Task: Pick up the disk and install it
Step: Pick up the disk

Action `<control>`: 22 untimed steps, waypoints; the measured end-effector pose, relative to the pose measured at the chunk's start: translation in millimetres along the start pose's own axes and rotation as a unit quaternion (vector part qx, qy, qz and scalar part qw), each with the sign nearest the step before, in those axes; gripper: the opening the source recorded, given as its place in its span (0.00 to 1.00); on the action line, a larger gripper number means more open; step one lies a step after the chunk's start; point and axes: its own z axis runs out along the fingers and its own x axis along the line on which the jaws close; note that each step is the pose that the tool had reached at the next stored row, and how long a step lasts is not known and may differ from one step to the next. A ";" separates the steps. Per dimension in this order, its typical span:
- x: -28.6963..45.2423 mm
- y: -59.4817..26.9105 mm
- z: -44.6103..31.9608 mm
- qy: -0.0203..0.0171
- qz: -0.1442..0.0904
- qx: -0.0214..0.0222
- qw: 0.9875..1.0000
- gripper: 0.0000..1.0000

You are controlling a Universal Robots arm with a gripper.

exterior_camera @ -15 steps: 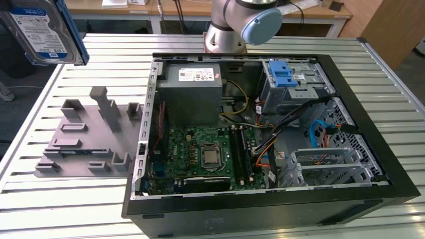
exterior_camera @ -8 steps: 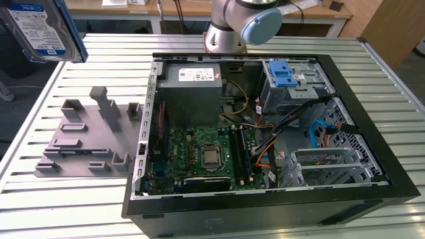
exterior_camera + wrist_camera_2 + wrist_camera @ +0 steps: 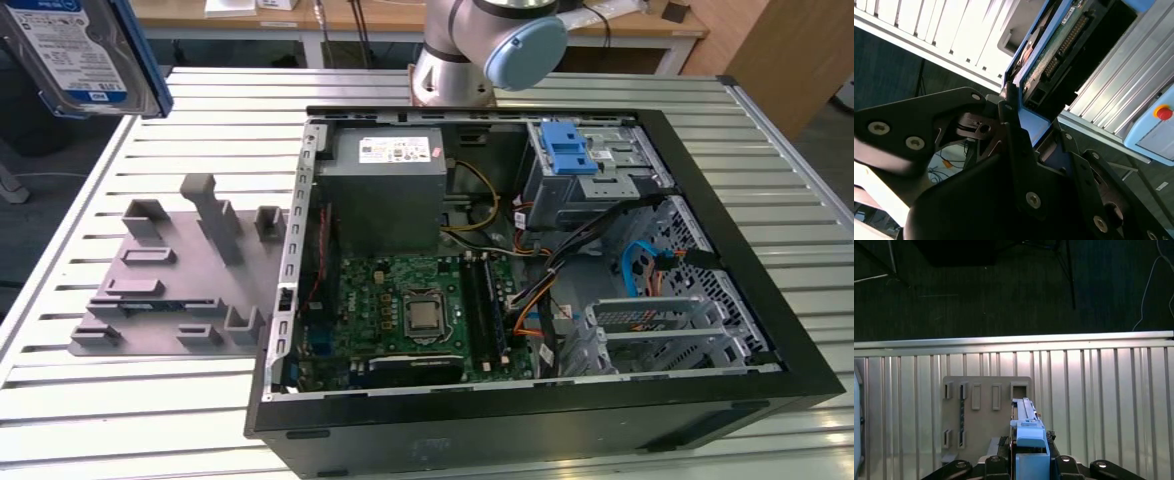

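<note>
Note that the gripper (image 3: 1029,452) is pinching the disk (image 3: 83,48): in both wrist views its black fingers (image 3: 1010,107) press on either side of the blue frame at one end of the disk (image 3: 1066,32). You will find the disk lifted off the table (image 3: 134,420), over the far corner at the exterior view's left. In the first wrist view it (image 3: 1029,432) hangs edge-on above the grey fixture (image 3: 986,407). The fixture (image 3: 174,280) lies near the table edge at the exterior view's left, just beside the open case (image 3: 534,425), whose drive bay (image 3: 594,175) sits in its far corner.
</note>
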 end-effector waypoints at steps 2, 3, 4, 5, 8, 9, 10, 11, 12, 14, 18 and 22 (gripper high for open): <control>0.0 0.0 -2.0 0.000 0.000 0.000 1.000 0.36; 0.0 0.1 -3.1 0.000 0.000 0.000 1.000 0.36; 0.0 0.1 -4.2 0.000 0.000 0.000 1.000 0.36; 0.0 0.1 -5.4 0.000 0.000 0.000 1.000 0.36; 0.1 0.2 -8.6 0.000 0.000 0.000 1.000 0.36; 0.1 0.2 -9.8 0.000 0.000 0.000 1.000 0.36; 0.1 0.2 -11.0 0.000 0.000 0.000 1.000 0.36; 0.1 0.2 -12.2 0.000 0.000 0.000 1.000 0.36; 0.1 0.3 -13.6 0.000 0.000 0.000 1.000 0.36; 0.1 0.3 -16.6 0.000 0.000 0.000 1.000 0.36; 0.2 0.5 -24.8 0.000 0.000 0.000 1.000 0.36; 0.7 0.7 -31.5 0.000 0.000 0.000 1.000 0.36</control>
